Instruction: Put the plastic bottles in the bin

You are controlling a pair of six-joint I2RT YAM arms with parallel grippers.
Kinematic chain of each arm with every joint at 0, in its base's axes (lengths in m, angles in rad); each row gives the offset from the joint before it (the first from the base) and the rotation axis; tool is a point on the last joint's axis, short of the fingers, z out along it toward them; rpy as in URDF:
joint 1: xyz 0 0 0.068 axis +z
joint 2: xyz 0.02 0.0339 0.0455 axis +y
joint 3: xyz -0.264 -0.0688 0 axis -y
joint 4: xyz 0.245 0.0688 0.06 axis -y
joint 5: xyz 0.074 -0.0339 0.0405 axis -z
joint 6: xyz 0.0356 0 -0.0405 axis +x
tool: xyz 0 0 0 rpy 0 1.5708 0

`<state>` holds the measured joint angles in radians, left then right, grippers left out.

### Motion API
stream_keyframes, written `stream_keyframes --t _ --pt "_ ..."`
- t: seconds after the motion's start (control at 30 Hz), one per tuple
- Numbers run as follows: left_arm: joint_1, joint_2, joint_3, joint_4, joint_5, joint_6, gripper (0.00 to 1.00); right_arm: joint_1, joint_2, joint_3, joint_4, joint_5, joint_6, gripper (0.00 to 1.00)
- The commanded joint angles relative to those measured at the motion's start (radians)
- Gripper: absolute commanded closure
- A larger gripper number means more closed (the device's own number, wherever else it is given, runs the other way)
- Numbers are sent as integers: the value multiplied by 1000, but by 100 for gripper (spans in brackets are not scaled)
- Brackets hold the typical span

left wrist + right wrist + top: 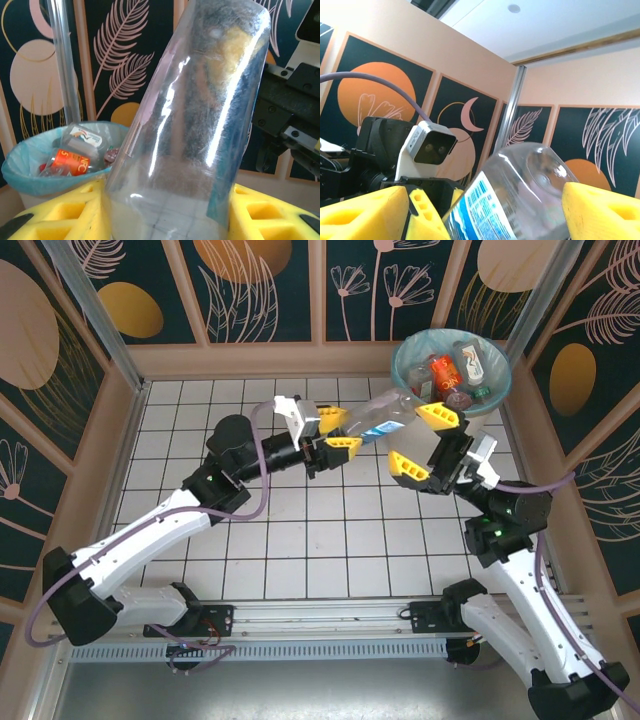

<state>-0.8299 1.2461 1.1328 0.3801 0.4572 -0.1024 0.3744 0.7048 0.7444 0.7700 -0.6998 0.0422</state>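
Mostly done | several bottles (pixel 447 372) lie in bin (pixel 400 368) | left gripper (pixel 339 433) clamps clear bottle (pixel 385 418) just beside rim | right gripper (pixel 424 440) spread open around it | drop pending

A clear bottle (pixel 200 125) is being gripped low down by the left gripper (pixel 165 220), with its yellow fingers (pixel 65 212) being pressed against either side. The bottle is being held tilted, leaning up toward the right, and a bluish strip is being shown along its lower right edge. Beyond it at lower left, the bin (pixel 30 175), lined with a blue-green bag, is being seen with an orange-labelled bottle (pixel 70 161) and a white-labelled bottle (pixel 82 136) lying inside. Black robot hardware (pixel 285 110) is being glimpsed close beside the bottle on the right.
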Motion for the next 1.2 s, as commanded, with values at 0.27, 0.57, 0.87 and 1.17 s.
stream_keyframes --t 0.27,0.57,0.87,1.17 --pt "3 -71 -23 185 156 -68 100 14 14 90 -98 -105 2 16" --pt "2 -56 -26 166 249 -71 100 52 60 111 -9 -135 86 15" --pt "2 -24 2 111 289 -60 100 142 122 177 -38 -171 71 23" --pt "2 -39 -16 136 276 -71 96 161 111 184 -71 -168 18 50"
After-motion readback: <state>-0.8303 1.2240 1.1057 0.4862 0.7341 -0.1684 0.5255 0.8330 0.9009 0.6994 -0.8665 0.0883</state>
